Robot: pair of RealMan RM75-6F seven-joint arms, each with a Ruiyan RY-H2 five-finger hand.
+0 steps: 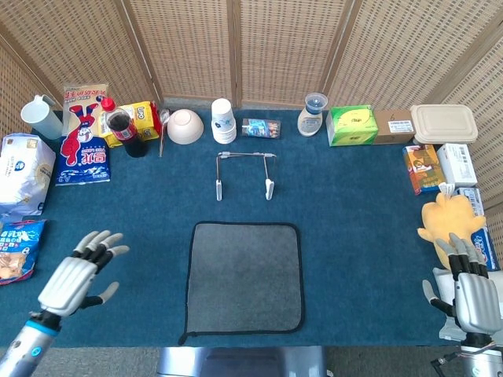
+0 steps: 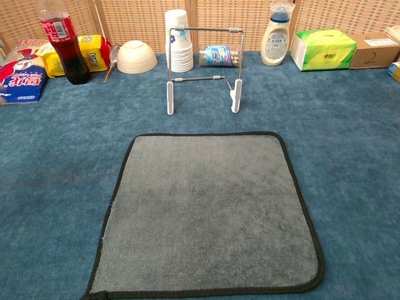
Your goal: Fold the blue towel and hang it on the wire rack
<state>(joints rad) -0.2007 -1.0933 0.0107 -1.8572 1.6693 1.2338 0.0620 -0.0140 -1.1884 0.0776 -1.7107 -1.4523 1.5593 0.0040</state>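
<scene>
The towel (image 1: 244, 276) lies flat near the rack (image 1: 244, 174), and the left hand (image 1: 76, 280) and right hand (image 1: 467, 290) hold nothing, fingers spread, well apart from it

Table (image 1: 369, 220) covered in blue carpet. Towel (image 1: 244, 276) flat at front centre; wire rack (image 1: 244, 174) upright behind it. Bottles, bowl (image 1: 185, 126), cups (image 1: 224, 120), boxes along rear edge

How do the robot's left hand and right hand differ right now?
The left hand is out over the blue cloth, angled toward the towel; the right hand sits at the table's right edge, pointing straight ahead beside a yellow toy. The left hand's fingers are spread wider. Both are open, holding nothing.
</scene>
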